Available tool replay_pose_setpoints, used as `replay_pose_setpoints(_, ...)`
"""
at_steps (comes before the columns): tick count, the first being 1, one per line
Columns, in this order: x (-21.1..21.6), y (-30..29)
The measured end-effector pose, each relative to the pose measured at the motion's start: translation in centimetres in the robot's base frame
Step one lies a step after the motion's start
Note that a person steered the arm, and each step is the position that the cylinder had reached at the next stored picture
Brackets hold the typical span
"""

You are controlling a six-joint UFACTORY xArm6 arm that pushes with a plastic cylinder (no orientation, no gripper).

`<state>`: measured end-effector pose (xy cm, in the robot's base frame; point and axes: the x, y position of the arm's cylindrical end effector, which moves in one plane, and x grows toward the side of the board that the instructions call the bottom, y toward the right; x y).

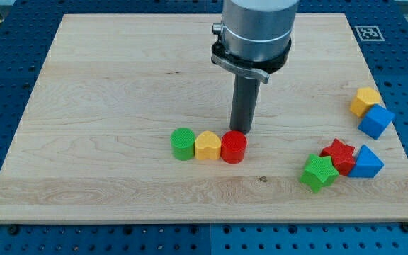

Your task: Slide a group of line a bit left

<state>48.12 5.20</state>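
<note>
A pale wooden board (pixel 119 64) lies on a blue perforated table. Near its middle, three small blocks sit touching in a row: a green cylinder (pixel 183 144), a yellow heart-shaped block (pixel 207 146) and a red cylinder (pixel 234 147). The arm's dark rod comes straight down, my tip (pixel 241 132) resting just behind the red cylinder, toward its right side, likely placed to shove the row leftward. There is no pincer here, only the rod. Well apart at the view's right sit a yellow hexagonal block, a blue cube (pixel 376 121), a red star (pixel 339 156), a green star (pixel 319 172) and a blue triangular block (pixel 367 162)
</note>
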Motion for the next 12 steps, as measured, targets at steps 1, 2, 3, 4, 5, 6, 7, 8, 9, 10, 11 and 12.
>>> replay_pose_setpoints(1, -1.8, 0.0)
replay_pose_setpoints(2, -1.8, 0.1)
replay_pose_setpoints(3, -1.8, 2.3)
replay_pose_setpoints(4, -0.5, 3.1)
replay_pose_setpoints(5, 0.9, 3.0)
replay_pose_setpoints(6, 2.1, 3.0)
replay_pose_setpoints(7, 3.3, 3.0)
replay_pose_setpoints(8, 3.9, 3.0)
replay_pose_setpoints(9, 4.0, 3.0)
replay_pose_setpoints(10, 4.0, 3.0)
replay_pose_setpoints(11, 4.0, 2.8)
replay_pose_setpoints(12, 4.0, 2.4)
